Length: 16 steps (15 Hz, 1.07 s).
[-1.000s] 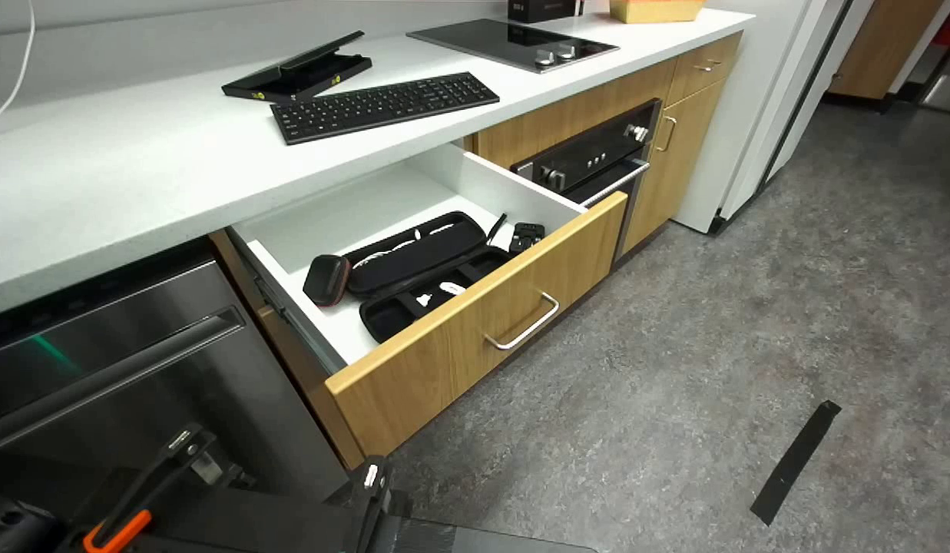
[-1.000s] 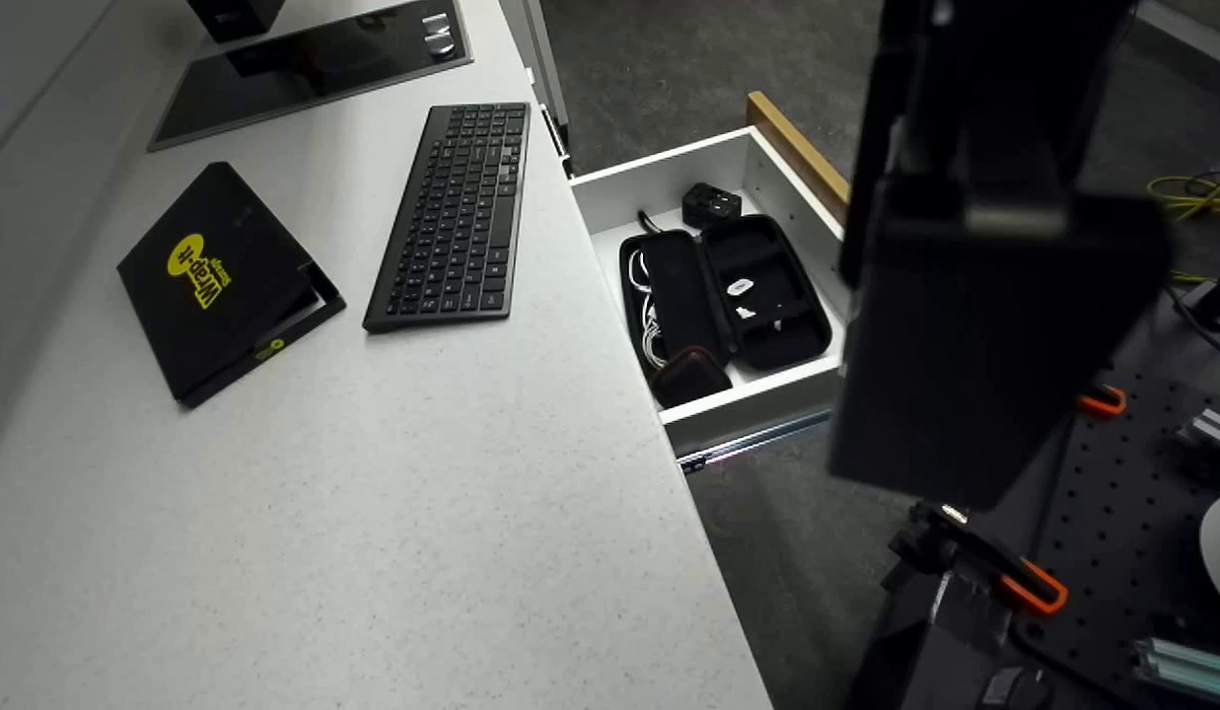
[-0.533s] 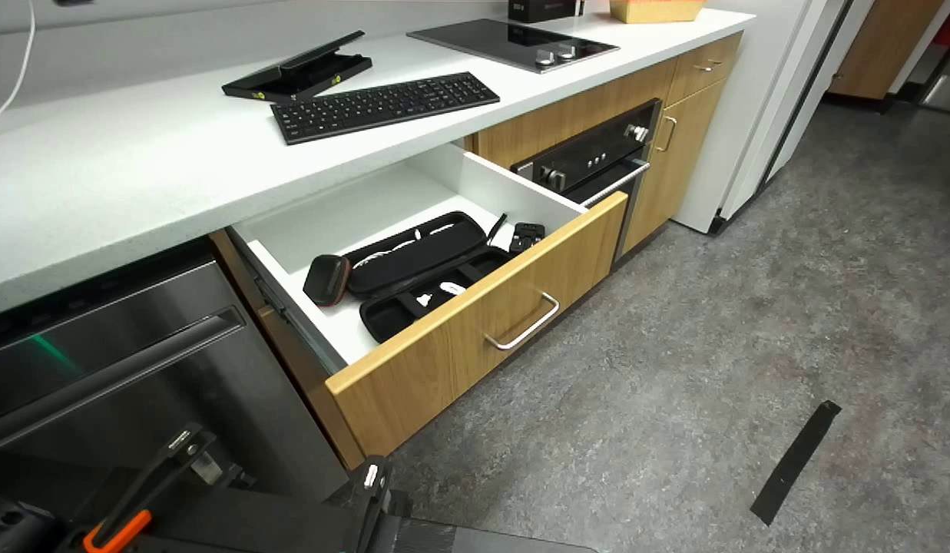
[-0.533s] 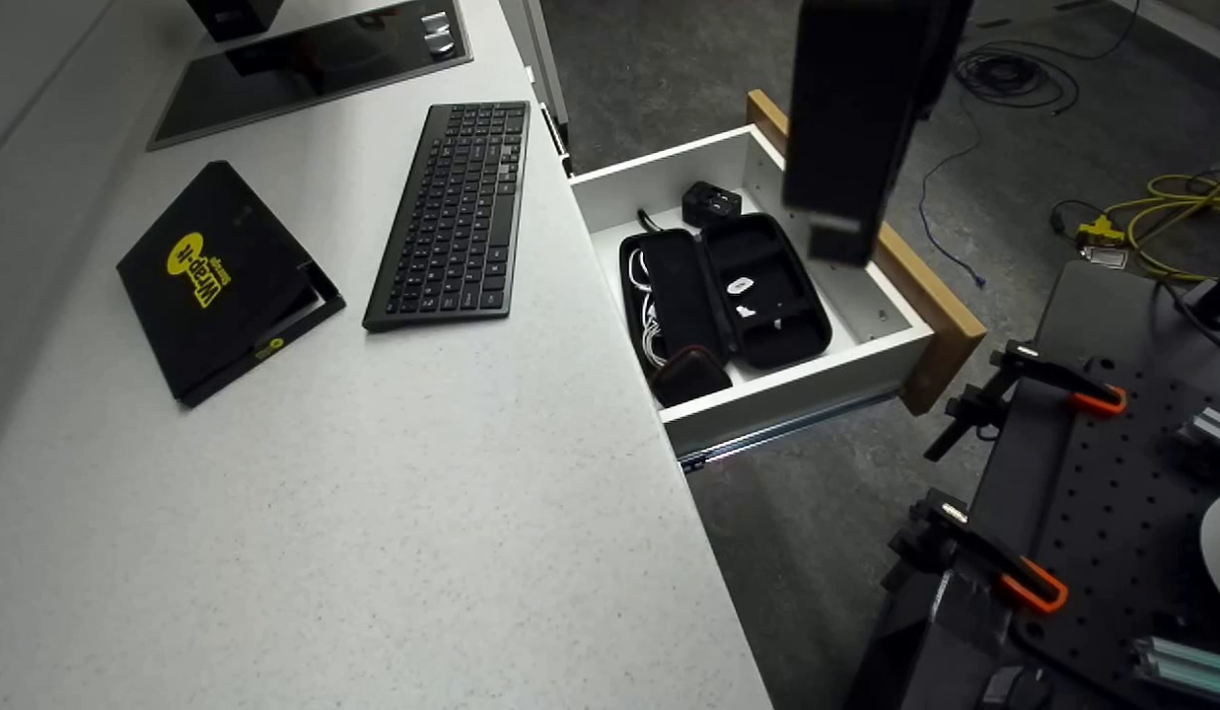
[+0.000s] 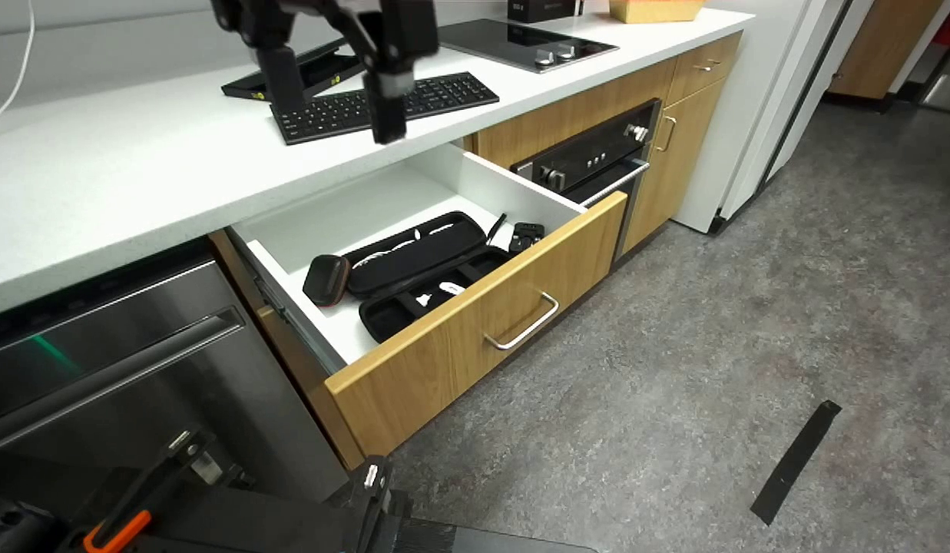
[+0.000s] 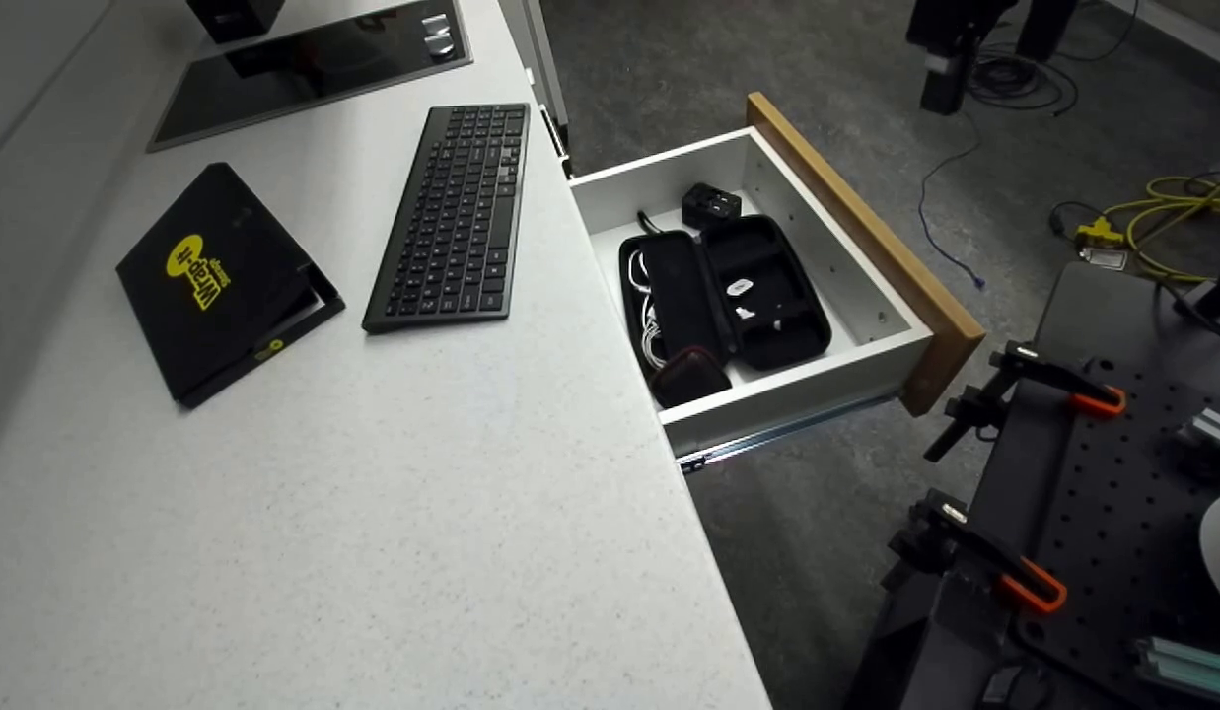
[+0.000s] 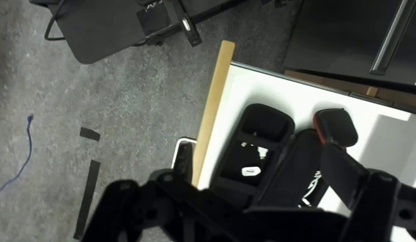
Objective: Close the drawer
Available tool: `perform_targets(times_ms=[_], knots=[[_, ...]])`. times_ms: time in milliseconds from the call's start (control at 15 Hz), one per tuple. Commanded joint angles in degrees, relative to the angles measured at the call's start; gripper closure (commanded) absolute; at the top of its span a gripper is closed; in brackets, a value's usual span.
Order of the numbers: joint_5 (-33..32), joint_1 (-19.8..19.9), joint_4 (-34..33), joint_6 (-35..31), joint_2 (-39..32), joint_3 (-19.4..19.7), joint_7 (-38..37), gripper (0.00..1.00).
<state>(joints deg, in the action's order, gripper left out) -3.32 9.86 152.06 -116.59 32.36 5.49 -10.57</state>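
Note:
The drawer [image 5: 475,330] stands pulled far out, its oak front and silver bar handle [image 5: 524,326] facing the floor area. It is also open in an exterior view [image 6: 861,237] and in the wrist view [image 7: 211,111]. My gripper [image 5: 339,115] is open, empty and in the air, apart from the drawer. It shows at the top right of an exterior view [image 6: 994,69], beyond the drawer front. In the wrist view [image 7: 258,148] one finger overlaps the handle and the other overlaps the drawer's inside. The handle is partly hidden there.
The drawer holds an open black case [image 6: 728,296], a small dark case [image 6: 690,377] and a black adapter [image 6: 711,204]. A keyboard [image 6: 452,217] and a black box [image 6: 225,281] lie on the counter [image 6: 422,513]. A black table with orange-handled clamps [image 6: 1034,587] stands near the drawer front.
My gripper has come into view at the top of an exterior view. In an exterior view it has moved off the drawer front towards the upper right. The drawer has not moved.

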Motion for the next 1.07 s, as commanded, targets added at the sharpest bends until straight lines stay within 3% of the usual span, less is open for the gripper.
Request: perform_targets(times_ms=[0,333,467,733,1000], knots=[[0.2,1.6,0.4,-0.2,0.0,0.8,0.6,0.0],[0.3,2.1,0.8,-0.3,0.0,1.2,0.7,0.0],[-1.3,3.0,1.7,-5.1,-1.5,-0.1,-2.5,0.0],[-6.5,8.5,0.5,-16.6,-11.0,0.8,-8.0,0.0],[-11.4,13.5,-2.9,-23.9,-22.2,2.1,-14.9,0.0]])
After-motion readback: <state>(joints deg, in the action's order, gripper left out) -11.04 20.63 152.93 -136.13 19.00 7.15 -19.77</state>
